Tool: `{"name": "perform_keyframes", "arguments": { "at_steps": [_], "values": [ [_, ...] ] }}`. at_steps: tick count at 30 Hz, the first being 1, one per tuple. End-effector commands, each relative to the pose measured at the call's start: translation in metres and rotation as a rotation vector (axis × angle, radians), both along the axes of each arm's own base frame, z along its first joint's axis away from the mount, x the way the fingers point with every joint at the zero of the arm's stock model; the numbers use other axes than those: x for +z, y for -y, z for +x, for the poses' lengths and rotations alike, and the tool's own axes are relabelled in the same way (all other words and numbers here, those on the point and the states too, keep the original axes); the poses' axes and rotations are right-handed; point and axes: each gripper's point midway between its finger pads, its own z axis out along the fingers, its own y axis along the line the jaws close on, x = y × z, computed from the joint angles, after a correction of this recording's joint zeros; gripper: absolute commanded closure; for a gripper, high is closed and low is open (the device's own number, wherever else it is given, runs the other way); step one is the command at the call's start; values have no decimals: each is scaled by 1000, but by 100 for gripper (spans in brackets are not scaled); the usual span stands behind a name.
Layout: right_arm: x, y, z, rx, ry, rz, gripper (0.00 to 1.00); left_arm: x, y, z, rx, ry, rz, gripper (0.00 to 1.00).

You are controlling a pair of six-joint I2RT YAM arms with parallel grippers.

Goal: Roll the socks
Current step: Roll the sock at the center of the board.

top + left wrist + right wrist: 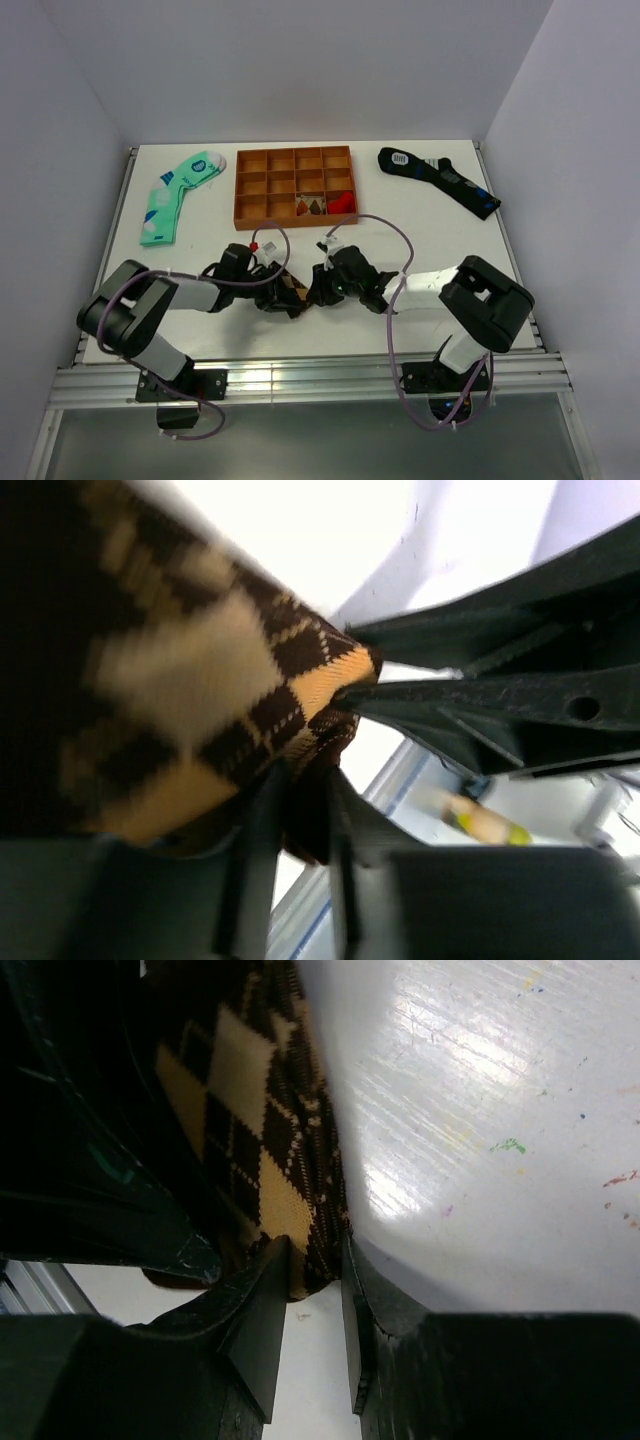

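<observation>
The socks (293, 289), brown argyle with tan diamonds, form a bunched bundle near the table's front middle, between both grippers. My left gripper (282, 297) reaches in from the left and my right gripper (318, 291) from the right, and their tips almost meet. In the left wrist view the socks (200, 680) fill the upper left, and a dark fold sits pinched between the left gripper's (300, 795) narrow jaws. The right arm's black fingers (500, 700) press in opposite. In the right wrist view the right gripper (315, 1260) is shut on the lower edge of the socks (250, 1110).
An orange compartment tray (295, 151) holding small items stands at the back centre. A mint-green sock (178, 195) lies at the back left and a dark navy sock (440, 180) at the back right. The metal rail (300, 375) of the table's front edge runs in front of the grippers.
</observation>
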Motion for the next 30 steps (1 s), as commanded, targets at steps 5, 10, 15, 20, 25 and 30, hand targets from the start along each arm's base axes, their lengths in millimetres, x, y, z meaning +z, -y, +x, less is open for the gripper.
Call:
{"name": "perform_keyframes", "arguments": {
  "at_steps": [5,10,15,20,25,30],
  "values": [
    [1,6,-13,-83,-29,-13,66,17,-34,34,203,205,260,58],
    [1,-7,-31,-80,-75,42,65,19,-67,42,369,217,403,60],
    [8,-23,-47,-51,-72,46,63,9,-73,42,373,211,476,59],
    [19,-30,-50,-29,-69,58,62,-5,-72,51,350,204,526,62],
    [17,-26,-45,-37,-44,19,60,0,-67,60,356,222,529,64],
    [32,-12,-33,-86,41,2,45,13,-62,62,348,245,514,63]
  ]
}}
